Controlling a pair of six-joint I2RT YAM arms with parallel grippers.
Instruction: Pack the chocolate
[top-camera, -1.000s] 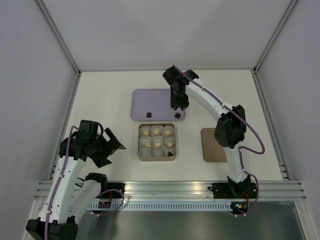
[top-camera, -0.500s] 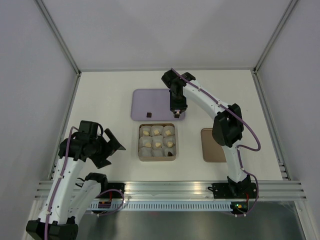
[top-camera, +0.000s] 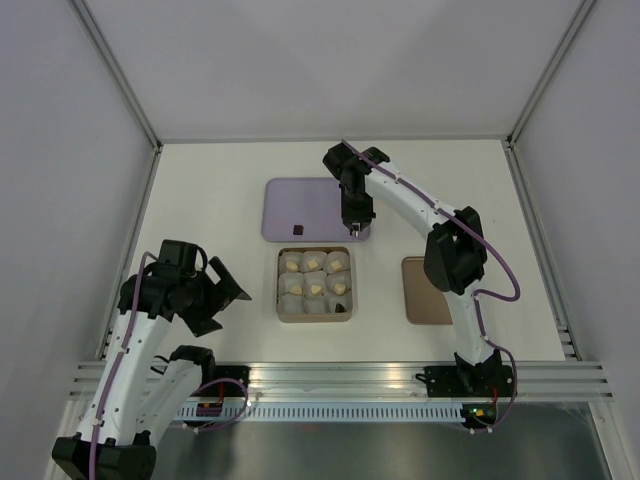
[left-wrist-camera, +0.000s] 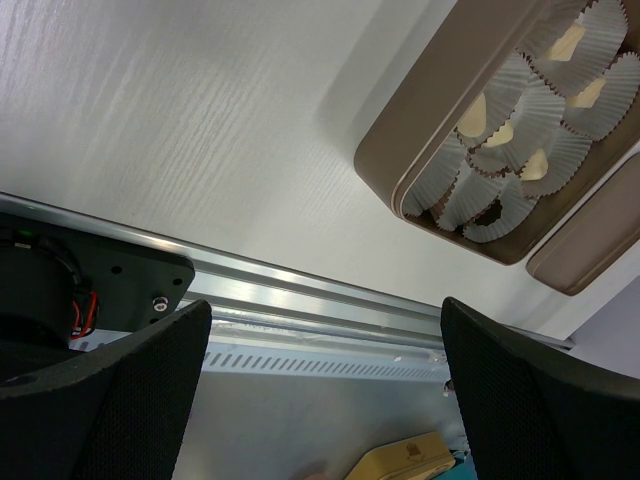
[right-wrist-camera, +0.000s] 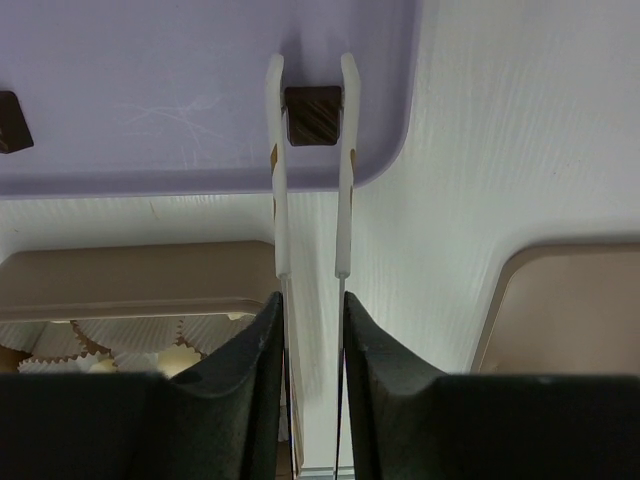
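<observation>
My right gripper (right-wrist-camera: 311, 310) is shut on metal tongs (right-wrist-camera: 277, 180) over the near right corner of the purple tray (right-wrist-camera: 200, 90). The white tong tips stand on either side of a dark brown chocolate square (right-wrist-camera: 313, 113) on the tray. A second dark square (top-camera: 298, 230) lies at the tray's near edge, also in the right wrist view (right-wrist-camera: 8, 120). The tan box (top-camera: 279, 300) holds white paper cups with cream chocolates (top-camera: 314, 264) and a dark piece (top-camera: 342, 288). My left gripper (top-camera: 225, 295) is open and empty, left of the box.
The tan box lid (top-camera: 425, 290) lies right of the box. The metal rail (left-wrist-camera: 300, 300) runs along the table's near edge. In the left wrist view the box (left-wrist-camera: 400, 160) and lid (left-wrist-camera: 590, 250) sit at the upper right.
My right gripper with the tongs has moved slightly down over the tray's corner. The left arm has not moved.
</observation>
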